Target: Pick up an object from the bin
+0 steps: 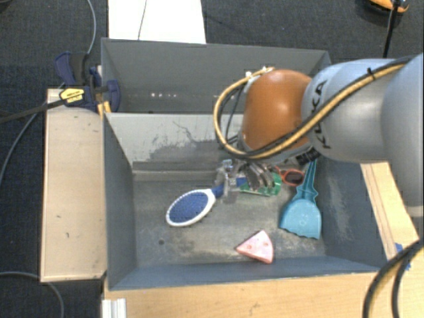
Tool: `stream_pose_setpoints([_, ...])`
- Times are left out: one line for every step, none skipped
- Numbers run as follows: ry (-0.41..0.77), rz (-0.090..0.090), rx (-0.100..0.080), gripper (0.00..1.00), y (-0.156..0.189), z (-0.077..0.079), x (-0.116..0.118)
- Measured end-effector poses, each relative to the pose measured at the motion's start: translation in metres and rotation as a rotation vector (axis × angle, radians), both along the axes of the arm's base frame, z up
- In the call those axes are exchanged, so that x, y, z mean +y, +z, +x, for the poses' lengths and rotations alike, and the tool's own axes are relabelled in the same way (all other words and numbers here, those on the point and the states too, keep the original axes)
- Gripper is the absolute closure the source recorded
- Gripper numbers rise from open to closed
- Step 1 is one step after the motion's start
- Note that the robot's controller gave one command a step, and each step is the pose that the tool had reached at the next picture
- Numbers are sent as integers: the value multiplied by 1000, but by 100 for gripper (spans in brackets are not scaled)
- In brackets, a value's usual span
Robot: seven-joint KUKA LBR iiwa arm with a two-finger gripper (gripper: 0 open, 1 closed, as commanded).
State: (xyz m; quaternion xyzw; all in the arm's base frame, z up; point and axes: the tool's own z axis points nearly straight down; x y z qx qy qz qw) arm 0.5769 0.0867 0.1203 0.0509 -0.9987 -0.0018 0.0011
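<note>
While the gripper hangs low near the middle of the grey metal bin, right at the handle tip of a hairbrush, I honestly can't tell if it's spread or closed. It all blurs together under the glossy orange wrist cover. The brush is an oval blue bristle pad in a white plastic rim, lying flat. Its long axis runs diagonally, head toward the lower left, handle pointing up-right at the gripper. Nearby there's a smooth pink wedge by the front wall, a light-blue plastic scoop on the right, and something green tucked under the wrist.
</note>
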Motion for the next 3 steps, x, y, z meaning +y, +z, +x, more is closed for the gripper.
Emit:
stream_pose_setpoints([4, 1, -6, 100, 75, -25, -7])
stream_pose_setpoints([2, 1, -6, 100, 75, -25, -7])
stream_pose_setpoints([6, 1, -8, 100, 174, -15, -13])
